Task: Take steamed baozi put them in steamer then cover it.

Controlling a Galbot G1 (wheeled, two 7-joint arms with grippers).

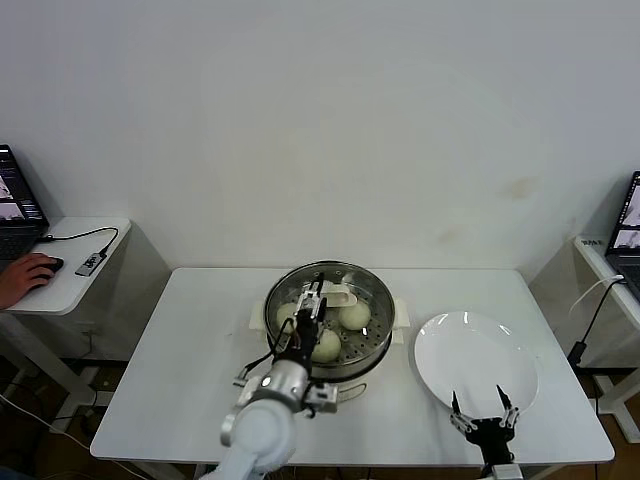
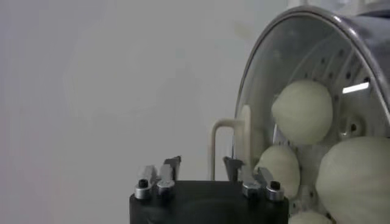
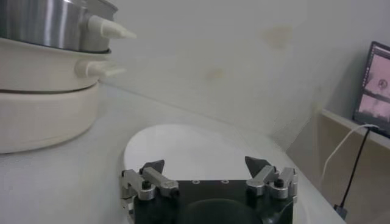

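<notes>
Three baozi (image 1: 327,345) visible in the covered steamer (image 1: 380,355).
Left hand (image 1: 311,305) released around the cover (image 2: 268,79) handle; right hand (image 1: 484,412) spread, empty, beside the plate (image 1: 475,360).

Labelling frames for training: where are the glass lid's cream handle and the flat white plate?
Cream-white oblong lid handle (image 2: 245,141), left wrist view, on its upright bar.
Flat round white plate (image 1: 470,362), head view, on its bare centre.

A plain white wall (image 1: 330,120) is spanning the far side behind a white table (image 1: 190,340). Side desks are flanking it, the left desk (image 1: 75,270) and the right desk (image 1: 610,275) each carrying a laptop.
</notes>
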